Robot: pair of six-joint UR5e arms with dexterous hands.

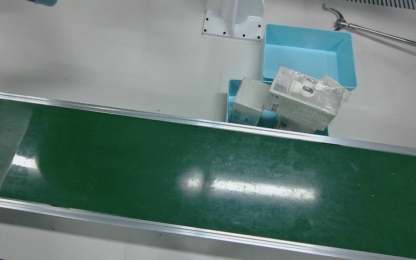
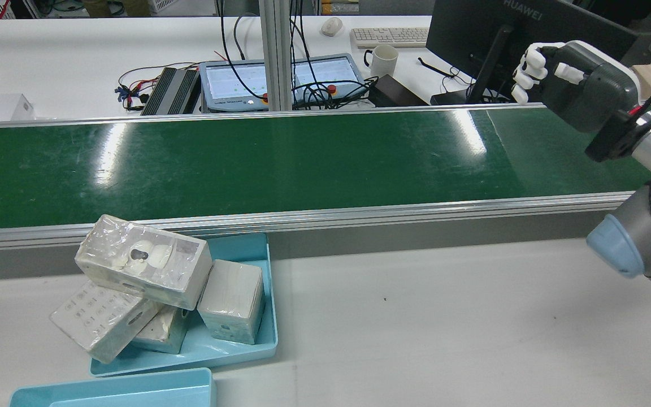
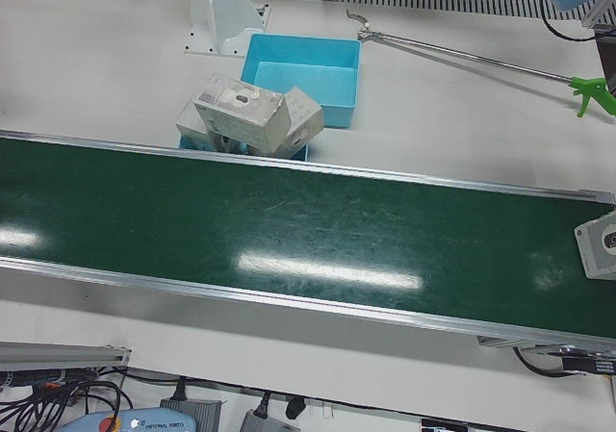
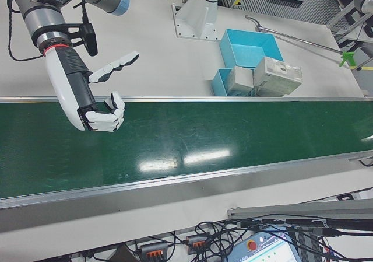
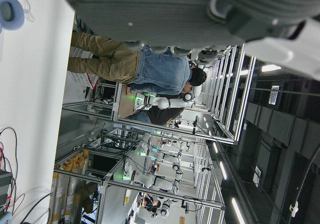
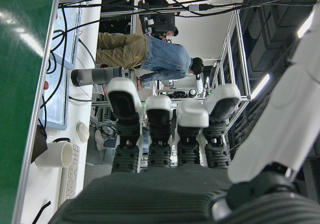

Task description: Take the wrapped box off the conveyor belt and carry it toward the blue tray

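wrapped box [image 3: 599,246]: lies on the conveyor belt [image 3: 289,230] at the belt's end toward the worktop's edge on the robot's left. The left-front view's border cuts it off. A pale face with a dark round mark shows; long axis cannot be told.
box vs hand: the right hand [image 4: 100,109] is over the opposite end of the belt, well apart from the box, with no contact.
right hand: released and holding nothing. Its fingers [image 2: 529,70] are half curled with the thumb spread away. It hovers above the belt without touching it.
left hand [image 5: 175,14]: its grey body, fingertips and white thumb show along the top of its own view; whether it is spread or clenched cannot be told.
blue tray [image 2: 246,350]: on the worktop [image 1: 121,54] beyond the belt, against the rail on the robot's side, in the robot's left half. It holds a pile of wrapped boxes [image 1: 303,97], the top one tilted across the others.
blue bin [image 1: 309,54]: deeper, just behind the tray, toward the worktop's robot-side edge.
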